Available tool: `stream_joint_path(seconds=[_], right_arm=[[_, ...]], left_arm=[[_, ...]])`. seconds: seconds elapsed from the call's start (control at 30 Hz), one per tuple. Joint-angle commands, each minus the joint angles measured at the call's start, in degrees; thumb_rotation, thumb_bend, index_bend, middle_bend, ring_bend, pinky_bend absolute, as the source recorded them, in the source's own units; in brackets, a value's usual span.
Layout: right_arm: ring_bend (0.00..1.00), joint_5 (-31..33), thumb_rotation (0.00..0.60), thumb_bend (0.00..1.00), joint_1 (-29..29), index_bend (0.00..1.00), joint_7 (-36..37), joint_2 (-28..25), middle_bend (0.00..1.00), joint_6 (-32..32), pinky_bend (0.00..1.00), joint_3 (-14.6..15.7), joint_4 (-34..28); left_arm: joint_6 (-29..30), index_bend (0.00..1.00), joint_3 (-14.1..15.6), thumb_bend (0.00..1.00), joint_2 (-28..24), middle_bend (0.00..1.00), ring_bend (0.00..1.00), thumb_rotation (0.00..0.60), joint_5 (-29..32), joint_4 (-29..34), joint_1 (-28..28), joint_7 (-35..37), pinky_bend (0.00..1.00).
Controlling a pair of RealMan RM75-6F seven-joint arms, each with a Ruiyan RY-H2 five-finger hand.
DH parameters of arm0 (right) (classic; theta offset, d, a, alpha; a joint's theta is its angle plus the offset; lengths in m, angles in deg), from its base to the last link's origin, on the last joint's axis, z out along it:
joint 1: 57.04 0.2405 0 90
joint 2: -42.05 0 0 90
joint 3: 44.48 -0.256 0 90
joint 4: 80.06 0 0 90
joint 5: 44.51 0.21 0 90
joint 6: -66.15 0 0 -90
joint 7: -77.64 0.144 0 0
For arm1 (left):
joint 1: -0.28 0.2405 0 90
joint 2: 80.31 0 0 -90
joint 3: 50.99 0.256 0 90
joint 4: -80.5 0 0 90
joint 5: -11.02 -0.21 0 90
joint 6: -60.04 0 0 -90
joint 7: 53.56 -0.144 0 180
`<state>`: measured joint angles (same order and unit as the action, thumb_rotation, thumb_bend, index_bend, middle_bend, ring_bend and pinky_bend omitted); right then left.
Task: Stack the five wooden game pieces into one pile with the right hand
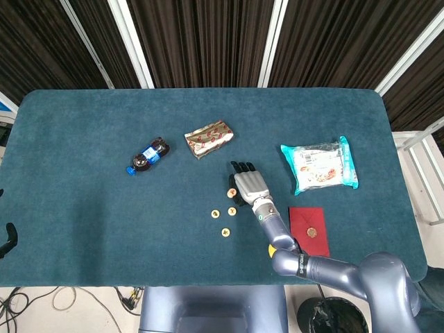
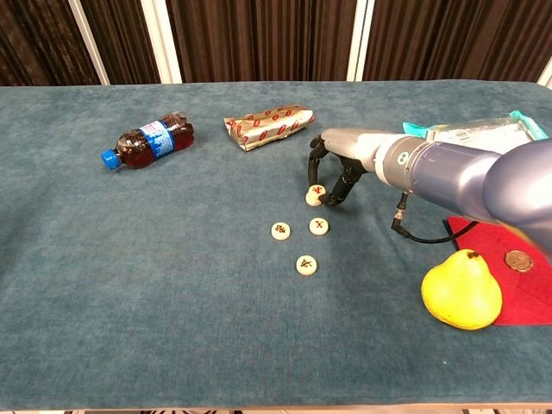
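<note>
My right hand (image 2: 338, 175) hovers low over the table's middle, fingers curled down. Its fingertips pinch a round pale wooden piece (image 2: 316, 194) with a red mark, which sits tilted at the cloth; I cannot tell whether another piece lies under it. Three more pieces lie flat just in front: one (image 2: 280, 230), one (image 2: 319, 226) and one (image 2: 305, 264). In the head view the right hand (image 1: 248, 185) covers its piece (image 1: 230, 193) from the right, with the loose pieces (image 1: 215, 213), (image 1: 232, 211), (image 1: 225, 232) below it. Only a dark curved sliver, perhaps my left hand (image 1: 5, 239), shows at the left edge.
A small cola bottle (image 2: 147, 141) lies at the left and a gold snack pack (image 2: 267, 126) behind the hand. A teal snack bag (image 1: 320, 165) lies to the right. A yellow pear (image 2: 461, 289) stands just left of a red envelope (image 1: 309, 231) with a coin, at the front right.
</note>
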<state>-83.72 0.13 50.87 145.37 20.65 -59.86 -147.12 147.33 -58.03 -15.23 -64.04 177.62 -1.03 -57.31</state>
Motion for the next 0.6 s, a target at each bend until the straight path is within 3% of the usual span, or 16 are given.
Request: stream_joint_path(seconds=[0.03,0.6], right_arm=[[0.00,-0.07,0.600,0.44,0.03,0.44,-0.05,-0.03,0.00,-0.07,0.00,0.04,-0.07],[0.00,0.93,0.600,0.44,-0.06,0.44,-0.59,-0.53,0.00,-0.05,0.00,0.36,0.27]], left_arm=[[-0.02,0.10,0.00,0.59,-0.02,0.00,0.00,0.600,0.02,0.03,0.01,0.05,0.00],[-0.04,0.10,-0.03,0.59,-0.04,0.00,0.00,0.600,0.14,-0.01,-0.01,-0.14,0.00]])
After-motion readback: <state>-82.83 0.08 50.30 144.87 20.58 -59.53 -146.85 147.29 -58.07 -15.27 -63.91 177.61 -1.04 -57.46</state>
